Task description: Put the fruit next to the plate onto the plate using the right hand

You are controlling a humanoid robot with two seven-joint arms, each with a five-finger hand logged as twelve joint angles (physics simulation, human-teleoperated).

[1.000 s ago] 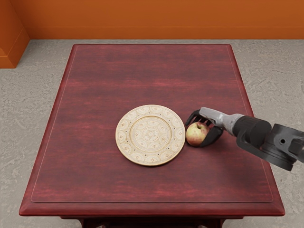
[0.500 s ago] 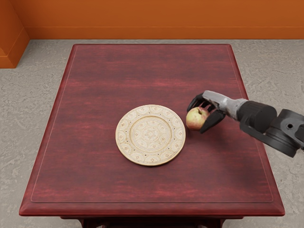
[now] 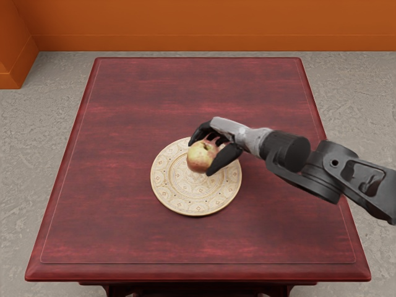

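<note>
Reddish apple [image 3: 198, 158] stem-up, right hand [image 3: 223, 137] gripping, over plate [image 3: 184, 193].

The one head view looks down at a slant from above the wooden table's [image 3: 124, 223] near edge, facing the orange wall [image 3: 185, 25] beyond the right hand [image 3: 218, 143]. It sits far enough back to take in the whole tabletop, with grey floor [image 3: 49, 124] on both sides of the hand.

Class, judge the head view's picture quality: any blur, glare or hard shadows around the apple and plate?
Head view: sharp everywhere, no blur on the right hand or apple; lighting flat and even; no glare on the plate or table; no hard shadows.
</note>
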